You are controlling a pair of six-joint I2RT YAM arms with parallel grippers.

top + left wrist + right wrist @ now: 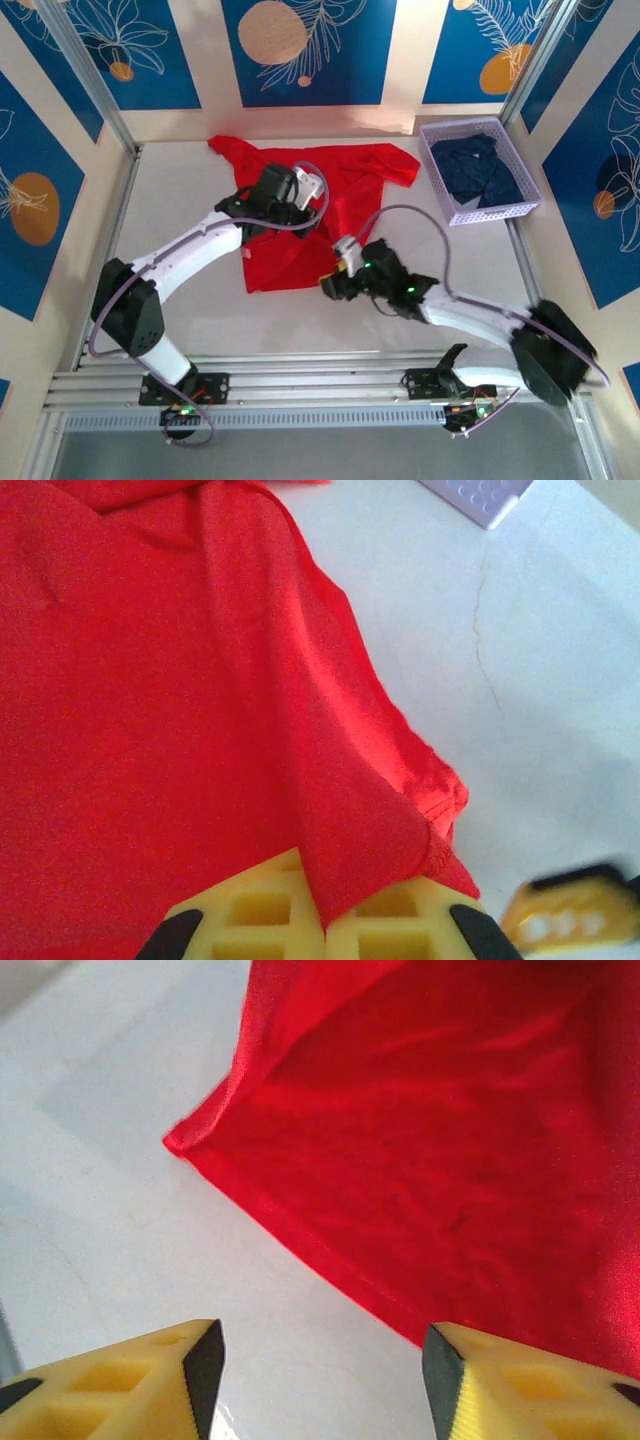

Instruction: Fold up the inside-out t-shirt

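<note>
Right gripper [320, 1355], jaws wide open and empty, hangs over the table [250, 320] at the red t-shirt's [350, 190] near hem. Farther in, left gripper [322, 920] has its jaws closed on a shirt fold. The shirt lies rumpled from mid-table to the far edge. A basket [495, 210] of navy clothes sits in the far right corner.

The top view looks steeply down from above and behind the arm bases, taking in the whole white surface [300, 320]. Both wrist views sit close over the red t-shirt [360, 185]. The left looks past the left pincer [322, 925] toward the far-right basket [480, 495]. The right looks past the right pincer [320, 1360] at the shirt's near edge. All three share that shirt
</note>
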